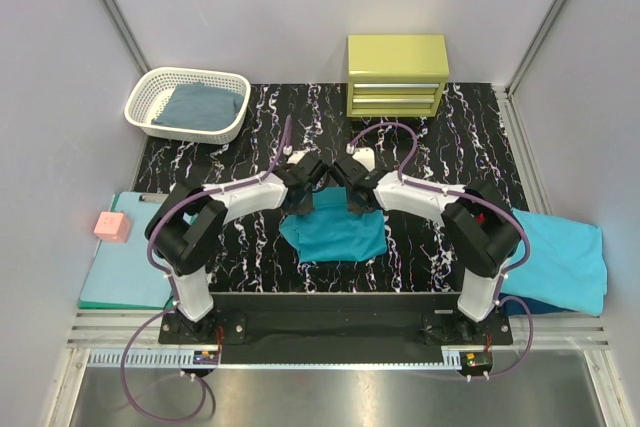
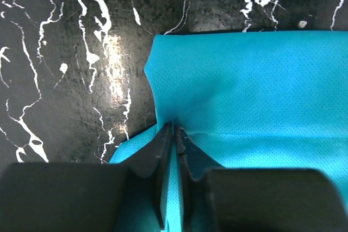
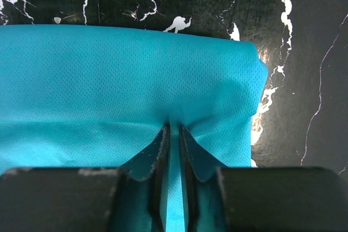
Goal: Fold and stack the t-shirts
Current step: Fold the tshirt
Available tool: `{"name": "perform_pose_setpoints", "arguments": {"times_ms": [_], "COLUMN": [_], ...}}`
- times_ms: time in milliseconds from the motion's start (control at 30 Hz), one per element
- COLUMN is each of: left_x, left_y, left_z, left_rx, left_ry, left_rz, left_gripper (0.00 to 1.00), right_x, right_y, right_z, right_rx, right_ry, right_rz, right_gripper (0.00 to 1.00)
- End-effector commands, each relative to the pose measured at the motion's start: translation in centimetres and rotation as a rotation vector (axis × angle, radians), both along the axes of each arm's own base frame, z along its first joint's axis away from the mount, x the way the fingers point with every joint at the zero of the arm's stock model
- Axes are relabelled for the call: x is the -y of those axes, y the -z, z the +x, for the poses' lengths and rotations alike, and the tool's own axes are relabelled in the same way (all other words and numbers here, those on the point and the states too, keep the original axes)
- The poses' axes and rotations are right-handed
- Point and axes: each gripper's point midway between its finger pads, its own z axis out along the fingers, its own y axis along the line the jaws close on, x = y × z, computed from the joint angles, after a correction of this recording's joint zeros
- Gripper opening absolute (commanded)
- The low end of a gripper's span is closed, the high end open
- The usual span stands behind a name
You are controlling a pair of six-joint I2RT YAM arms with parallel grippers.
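A teal-turquoise t-shirt lies partly folded on the black marbled mat, between the two arms. My left gripper is shut on its far left part; in the left wrist view the jaws pinch a ridge of the cloth. My right gripper is shut on its far right part; in the right wrist view the jaws pinch the cloth near its right corner. A lighter turquoise shirt lies over a dark blue one at the right. A grey-blue folded shirt lies in the basket.
A white basket stands at the back left. A yellow-green drawer box stands at the back centre. A mint-green clipboard with a pink block lies at the left. The black mat covers the middle.
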Motion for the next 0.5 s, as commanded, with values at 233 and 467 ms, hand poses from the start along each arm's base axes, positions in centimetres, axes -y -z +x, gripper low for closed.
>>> {"name": "perform_pose_setpoints", "arguments": {"times_ms": [233, 467], "left_x": [0.8, -2.8], "left_y": [-6.7, -18.7], "left_z": [2.1, -0.1], "left_rx": [0.228, 0.484], "left_ry": [-0.012, -0.050], "left_rz": [-0.013, -0.129], "left_gripper": [0.49, 0.99], "right_x": [0.2, 3.4], "right_y": [-9.3, -21.9], "right_z": [1.1, 1.3], "right_rx": [0.248, 0.487], "right_ry": [0.023, 0.043], "right_rz": [-0.003, 0.026], "right_gripper": [0.47, 0.85]}}
